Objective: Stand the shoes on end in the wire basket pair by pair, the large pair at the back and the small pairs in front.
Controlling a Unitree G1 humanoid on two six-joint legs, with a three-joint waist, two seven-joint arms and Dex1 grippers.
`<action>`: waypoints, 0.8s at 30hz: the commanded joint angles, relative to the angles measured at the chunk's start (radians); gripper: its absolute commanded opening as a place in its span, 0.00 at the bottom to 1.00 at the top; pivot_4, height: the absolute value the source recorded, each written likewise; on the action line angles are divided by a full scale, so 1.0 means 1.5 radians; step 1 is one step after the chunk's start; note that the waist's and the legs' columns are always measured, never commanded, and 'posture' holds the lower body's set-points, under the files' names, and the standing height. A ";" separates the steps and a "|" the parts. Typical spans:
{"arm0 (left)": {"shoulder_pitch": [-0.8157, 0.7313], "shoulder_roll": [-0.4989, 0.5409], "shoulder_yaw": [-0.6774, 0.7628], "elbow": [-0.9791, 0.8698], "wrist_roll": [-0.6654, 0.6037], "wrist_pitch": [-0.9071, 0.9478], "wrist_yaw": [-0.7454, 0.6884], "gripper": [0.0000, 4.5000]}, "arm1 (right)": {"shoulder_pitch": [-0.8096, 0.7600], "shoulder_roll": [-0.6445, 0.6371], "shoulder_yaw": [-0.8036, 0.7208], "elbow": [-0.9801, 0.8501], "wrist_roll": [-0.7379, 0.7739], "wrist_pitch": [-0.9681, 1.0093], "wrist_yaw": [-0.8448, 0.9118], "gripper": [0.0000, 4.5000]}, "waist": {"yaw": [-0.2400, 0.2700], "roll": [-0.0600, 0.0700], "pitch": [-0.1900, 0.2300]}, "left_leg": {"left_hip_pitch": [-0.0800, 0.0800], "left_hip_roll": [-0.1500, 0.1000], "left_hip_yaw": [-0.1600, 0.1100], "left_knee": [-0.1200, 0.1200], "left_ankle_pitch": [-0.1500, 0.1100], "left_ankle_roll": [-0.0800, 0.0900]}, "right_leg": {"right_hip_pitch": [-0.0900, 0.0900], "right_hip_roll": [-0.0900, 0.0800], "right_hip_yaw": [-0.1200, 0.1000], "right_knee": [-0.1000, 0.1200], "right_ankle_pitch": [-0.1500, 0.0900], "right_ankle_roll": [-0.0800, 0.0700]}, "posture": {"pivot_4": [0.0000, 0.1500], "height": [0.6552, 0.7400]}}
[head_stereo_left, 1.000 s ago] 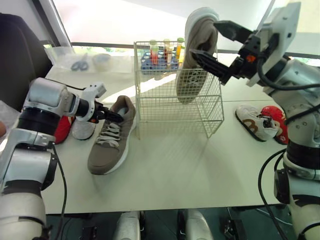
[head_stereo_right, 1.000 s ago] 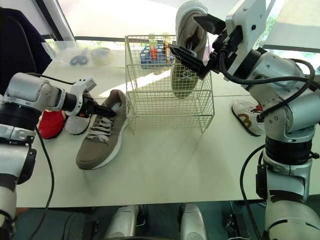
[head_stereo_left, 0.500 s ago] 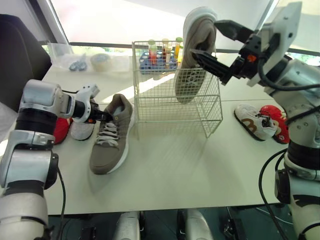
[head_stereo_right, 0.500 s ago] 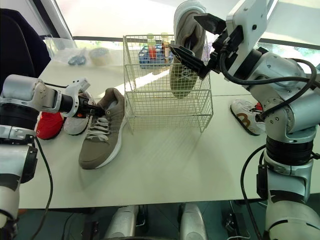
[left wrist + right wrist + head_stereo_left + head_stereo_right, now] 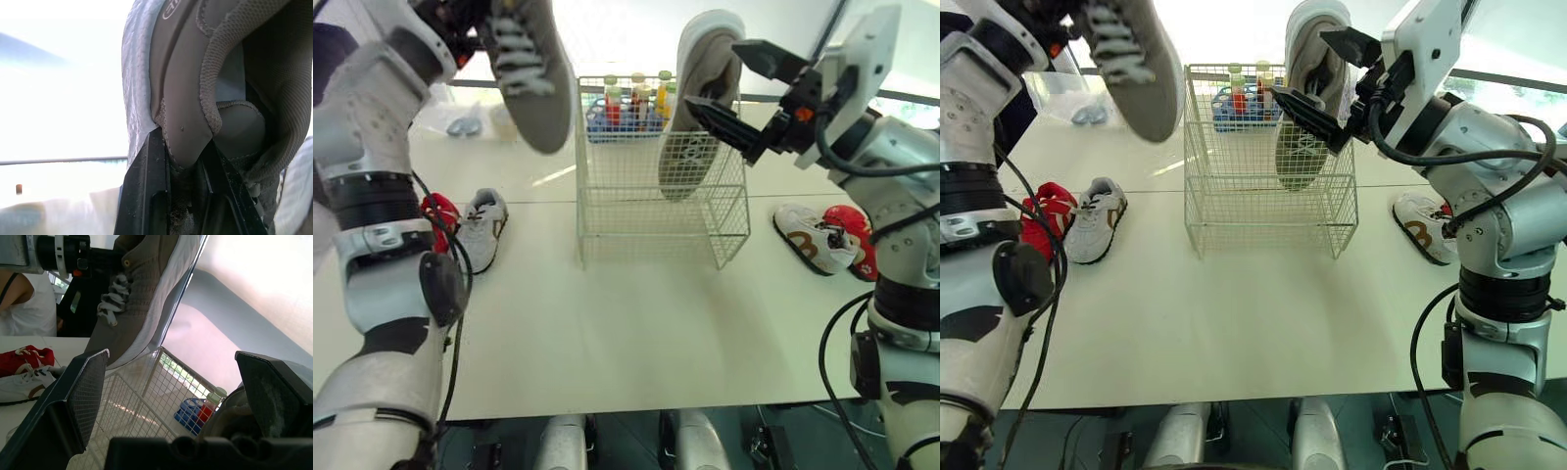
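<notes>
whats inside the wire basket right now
One grey shoe, toe down, heel above the basket rim, beside the right gripper. I can't tell whether its toe touches the floor. The shoe covers part of the bottle rack behind it.

Head stereo pair looks forward and down over the white table (image 5: 636,323), wire basket (image 5: 651,220) centre; both eyes share the whole scene, slightly offset. Left wrist camera sits right against the heel of the raised grey shoe (image 5: 183,98). Right wrist camera looks across the basket at that shoe, mid-range.
</notes>
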 commanded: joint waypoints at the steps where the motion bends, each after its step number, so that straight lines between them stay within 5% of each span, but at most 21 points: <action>1: -0.076 -0.037 -0.010 0.020 0.017 -0.224 -0.024 0.00 | -0.029 -0.002 -0.011 -0.007 -0.003 -0.015 0.002 1.00 | 0.003 0.000 0.000 | 0.000 0.000 0.000 0.000 0.000 0.000 | 0.000 0.000 0.000 0.000 0.000 0.000 | 1.00 1.00; 12: -0.087 -0.227 -0.024 0.196 0.042 -0.648 -0.036 0.00 | -0.025 -0.016 -0.026 -0.024 0.001 -0.001 -0.003 1.00 | 0.013 0.000 0.000 | 0.000 0.000 0.000 0.003 -0.001 0.002 | 0.002 0.000 0.000 -0.002 0.000 0.000 | 1.00 1.00; 24: 0.009 -0.298 -0.043 0.329 0.094 -0.797 0.031 0.00 | -0.010 -0.025 -0.041 -0.055 0.004 0.030 -0.021 1.00 | 0.014 0.000 0.000 | 0.000 0.000 0.000 0.003 -0.002 0.003 | 0.002 0.000 0.000 -0.002 0.000 0.000 | 1.00 1.00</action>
